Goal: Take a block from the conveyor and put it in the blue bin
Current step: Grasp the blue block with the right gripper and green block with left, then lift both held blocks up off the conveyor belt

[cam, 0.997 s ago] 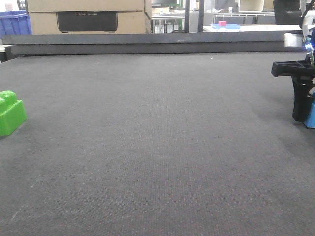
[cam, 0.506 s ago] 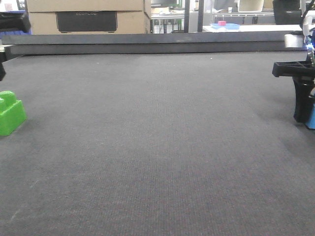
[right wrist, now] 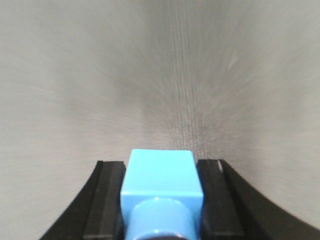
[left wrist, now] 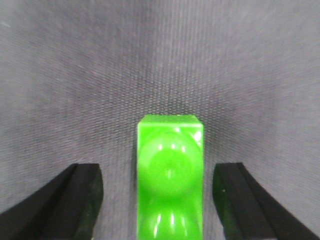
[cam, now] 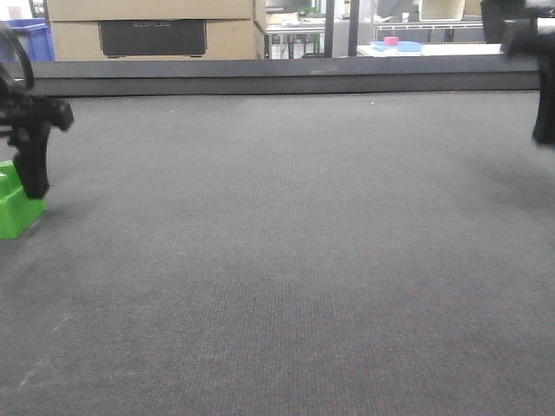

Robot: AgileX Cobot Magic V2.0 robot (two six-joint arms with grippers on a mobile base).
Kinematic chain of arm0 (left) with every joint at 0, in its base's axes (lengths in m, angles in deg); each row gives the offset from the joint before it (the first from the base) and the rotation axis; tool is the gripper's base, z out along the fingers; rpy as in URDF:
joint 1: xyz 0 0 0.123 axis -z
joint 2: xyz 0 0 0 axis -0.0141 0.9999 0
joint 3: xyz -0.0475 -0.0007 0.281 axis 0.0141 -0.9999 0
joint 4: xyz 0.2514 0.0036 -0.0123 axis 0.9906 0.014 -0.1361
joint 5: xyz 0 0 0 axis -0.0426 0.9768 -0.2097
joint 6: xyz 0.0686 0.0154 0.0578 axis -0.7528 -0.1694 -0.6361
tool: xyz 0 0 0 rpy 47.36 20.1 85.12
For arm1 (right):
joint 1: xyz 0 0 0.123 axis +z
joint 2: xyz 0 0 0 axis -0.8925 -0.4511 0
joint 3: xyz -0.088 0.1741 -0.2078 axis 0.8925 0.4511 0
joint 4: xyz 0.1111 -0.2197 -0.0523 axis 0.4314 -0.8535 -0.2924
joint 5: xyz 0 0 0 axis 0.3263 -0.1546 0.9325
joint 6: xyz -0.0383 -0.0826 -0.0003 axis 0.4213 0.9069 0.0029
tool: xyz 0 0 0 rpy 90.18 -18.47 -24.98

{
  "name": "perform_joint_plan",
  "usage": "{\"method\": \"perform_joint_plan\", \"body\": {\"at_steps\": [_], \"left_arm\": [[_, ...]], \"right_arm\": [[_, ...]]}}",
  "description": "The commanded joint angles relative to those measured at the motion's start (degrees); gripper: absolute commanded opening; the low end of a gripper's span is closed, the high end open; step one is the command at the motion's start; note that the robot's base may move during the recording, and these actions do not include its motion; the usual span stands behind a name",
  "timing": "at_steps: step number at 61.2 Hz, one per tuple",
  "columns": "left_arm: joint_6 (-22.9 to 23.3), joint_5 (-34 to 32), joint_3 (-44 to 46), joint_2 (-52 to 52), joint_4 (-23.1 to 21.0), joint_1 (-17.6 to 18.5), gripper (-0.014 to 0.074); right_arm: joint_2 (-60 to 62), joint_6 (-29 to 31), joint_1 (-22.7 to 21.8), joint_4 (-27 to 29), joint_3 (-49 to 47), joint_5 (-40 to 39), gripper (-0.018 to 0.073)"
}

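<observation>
left gripper [left wrist: 159, 180] wide open, straddling green block [left wrist: 170, 160] on the conveyor [left wrist: 160, 60]; block sits off-centre in the gap, so centre, drop lower, then squeeze; right gripper [right wrist: 160, 185] clamped on blue block [right wrist: 161, 172]

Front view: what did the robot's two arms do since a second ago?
The left tool came down and now straddles the green block, open. The right tool lifted up off the conveyor, still shut on the blue block. The green block stayed about where it was.
</observation>
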Motion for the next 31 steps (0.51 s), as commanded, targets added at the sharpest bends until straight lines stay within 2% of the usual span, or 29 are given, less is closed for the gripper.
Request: {"method": "perform_joint_plan", "body": {"at_steps": [1,10,15,22,28,31], "left_arm": [[0.18,-0.90,0.45,1.07,0.02,-0.16,0.0354],[0.29,-1.93,0.45,2.17,-0.20,-0.16,0.0327],[0.61,-2.16,0.59,2.17,-0.20,-0.16,0.0271],[0.61,-2.04,1.25,2.17,-0.20,-0.16,0.0104],[0.61,0.25,2.75,2.04,-0.20,-0.16,-0.0099],[0.61,1.72,3.55,1.92,-0.25,-0.16,-0.0109]], "right_arm": [[3.04,0.32,-0.20,-0.75,-0.34,-0.71,-0.0162],[4.88,0.32,-0.20,-0.75,-0.34,-0.60,-0.0162],[5.00,0.32,-0.20,-0.75,-0.34,-0.48,-0.0162],[5.00,0.32,-0.10,-0.51,-0.34,-0.37,-0.0162],[5.36,0.32,0.89,-0.26,-0.34,-0.48,-0.0162],[6.02,0.32,1.47,-0.26,-0.34,-0.92,-0.0162]]}}
